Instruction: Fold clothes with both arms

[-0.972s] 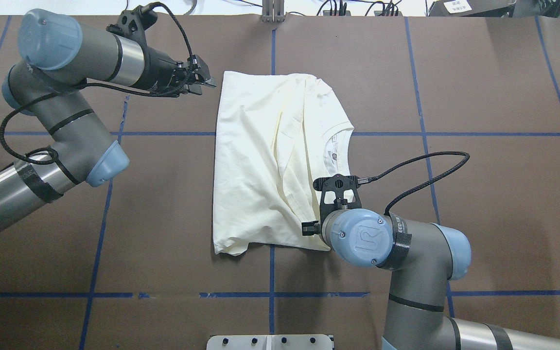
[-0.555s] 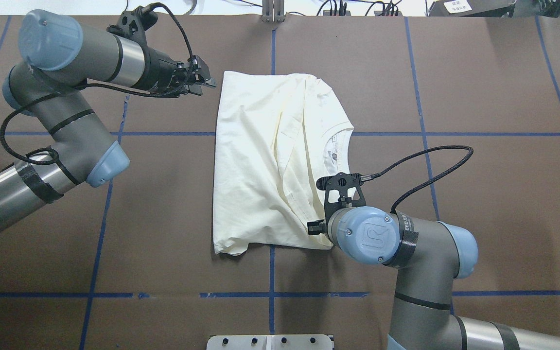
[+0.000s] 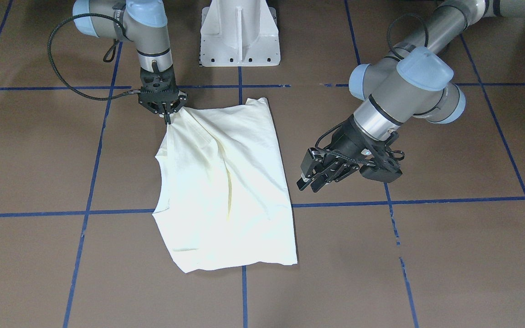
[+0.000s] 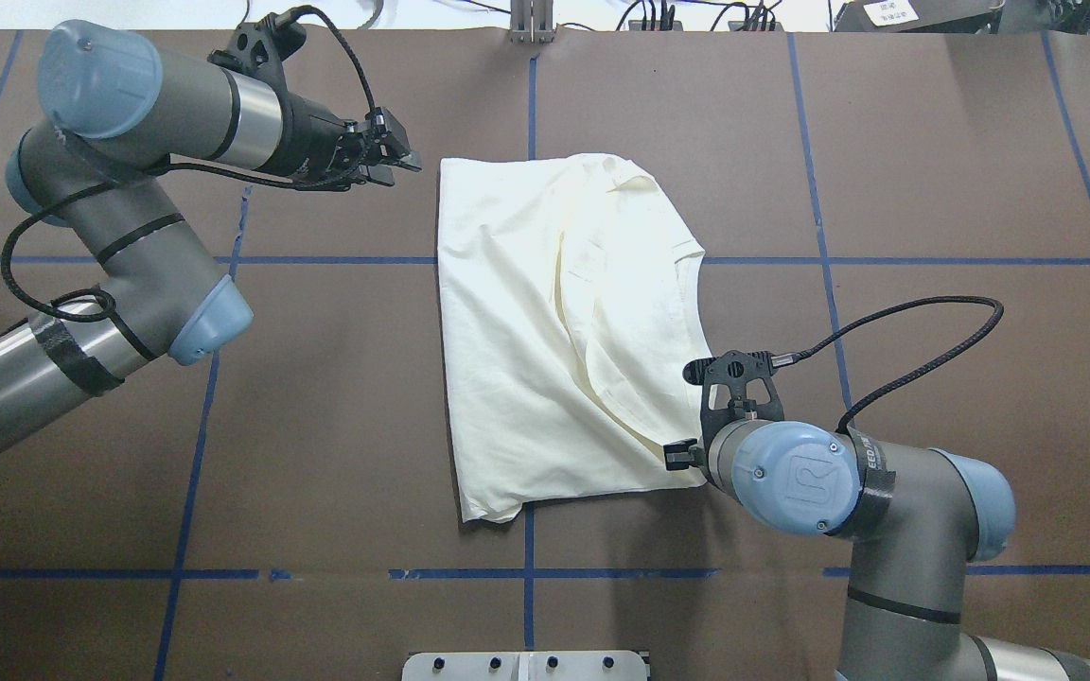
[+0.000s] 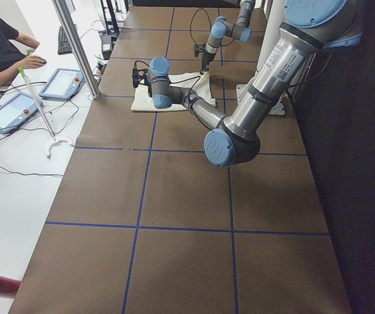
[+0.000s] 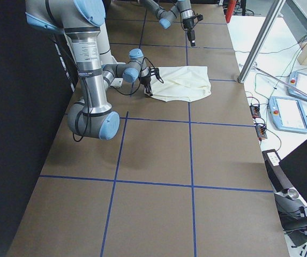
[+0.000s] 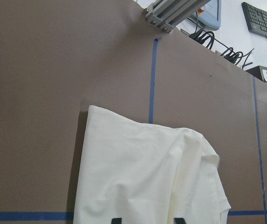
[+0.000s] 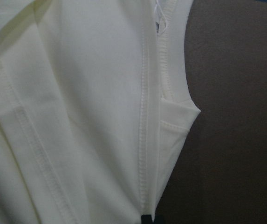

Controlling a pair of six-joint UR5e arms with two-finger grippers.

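- Overhead exterior view: a brown table (image 4: 980, 142) with a blue tape grid carries everything.
- The right arm (image 4: 796, 478) reaches in from near right, and its wrist hides the near right corner of the T-shirt (image 4: 545, 340).
- A white pedestal (image 3: 239, 34) stands at the robot's edge, apart from the cloth.
- The T-shirt lies folded at table centre, long axis running near to far, neckline facing right.
- The right gripper (image 3: 167, 119) is clenched on that near right corner, and the cloth peaks up to it.
- The left gripper (image 4: 411, 165) hangs released just left of the far left corner, not touching.
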